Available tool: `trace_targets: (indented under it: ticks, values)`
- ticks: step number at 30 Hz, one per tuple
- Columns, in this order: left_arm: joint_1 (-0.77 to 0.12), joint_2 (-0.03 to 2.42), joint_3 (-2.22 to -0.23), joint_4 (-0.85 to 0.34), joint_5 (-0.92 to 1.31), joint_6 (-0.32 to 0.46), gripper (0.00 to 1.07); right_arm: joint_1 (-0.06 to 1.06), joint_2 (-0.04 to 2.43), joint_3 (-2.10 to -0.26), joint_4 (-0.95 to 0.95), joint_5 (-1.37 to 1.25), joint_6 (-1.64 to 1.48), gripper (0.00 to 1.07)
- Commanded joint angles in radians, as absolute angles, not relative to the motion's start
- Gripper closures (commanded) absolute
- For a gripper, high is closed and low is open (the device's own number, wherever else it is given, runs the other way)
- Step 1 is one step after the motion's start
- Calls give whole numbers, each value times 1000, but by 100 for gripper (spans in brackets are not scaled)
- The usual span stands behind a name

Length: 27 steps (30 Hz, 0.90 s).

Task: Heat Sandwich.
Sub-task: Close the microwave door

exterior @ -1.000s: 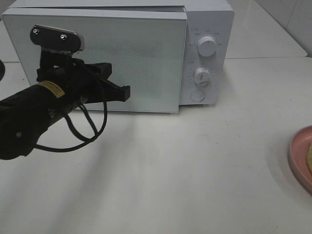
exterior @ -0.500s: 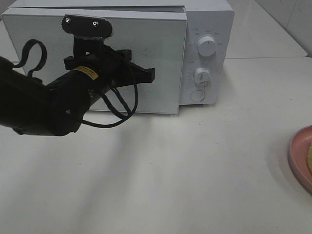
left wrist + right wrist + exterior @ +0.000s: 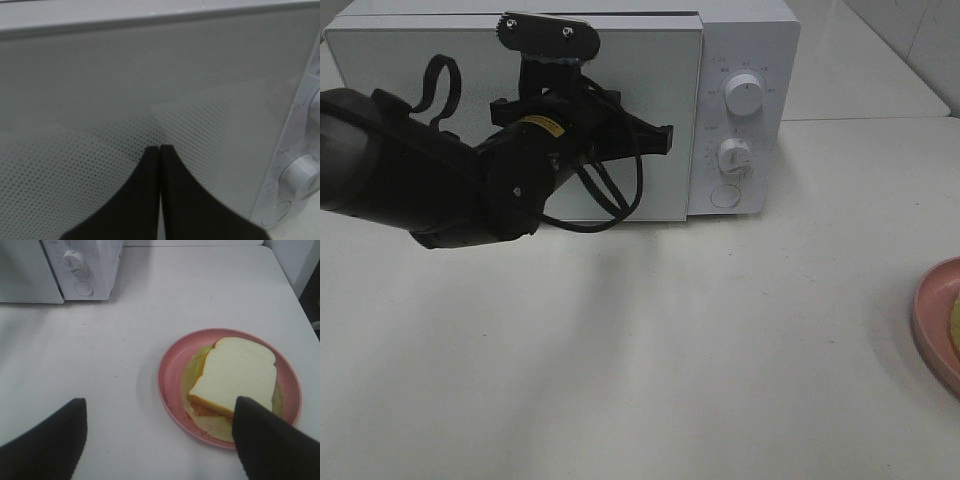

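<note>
The sandwich (image 3: 234,374), thick white bread over yellow and orange filling, lies on a round pink plate (image 3: 170,365) in the right wrist view. My right gripper (image 3: 159,405) hovers above the plate's near side, open, its dark fingers (image 3: 55,440) spread wide with nothing between them. In the high view only the plate's rim (image 3: 932,320) shows at the right edge. My left gripper (image 3: 666,140) is shut and empty, its tips in front of the white microwave's door (image 3: 650,180) near the door's right edge. The left wrist view shows the shut gripper (image 3: 159,148) close to the perforated door (image 3: 100,125).
The microwave (image 3: 750,40) stands at the back of the white table, with two knobs (image 3: 745,97) and a round button (image 3: 724,196) on its right panel. The left arm's black body and looped cable (image 3: 610,200) cover much of the door. Bare tabletop (image 3: 720,350) lies between microwave and plate.
The left arm has swung up and to the right across the microwave door, its shut tips now near the door's right edge. The plate and right gripper have not moved.
</note>
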<state>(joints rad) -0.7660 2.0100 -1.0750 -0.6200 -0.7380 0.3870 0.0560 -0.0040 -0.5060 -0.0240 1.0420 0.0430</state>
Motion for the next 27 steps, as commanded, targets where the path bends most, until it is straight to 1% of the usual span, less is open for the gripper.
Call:
trace_targets:
  ticks: [1,2,5,10,19,20,23,27]
  values:
    - [-744,2022,-1118,-681,-775,410,106,48,-30,-506,-24,1036,31,31]
    - [-731,2036,-1142,-685,-757,424,106,48,-30,-506,-24,1036,31,31]
    - [-718,2056,-1186,-683,-722,424,106,48,-30,-506,-24,1036,32,31]
    - [-709,2055,-1193,-683,-721,424,106,48,-30,-506,-24,1036,32,31]
    - [-746,2052,-1191,-686,-666,438,106,48,-30,-506,-24,1036,30,31]
    - [-765,2045,-1188,-687,-666,453,106,48,-30,-506,-24,1036,30,31]
    - [-790,2021,-1160,-690,-668,478,106,48,-30,-506,-24,1036,30,31]
    - [-815,1984,-1106,-707,-657,484,106,48,-30,-506,-24,1036,30,31]
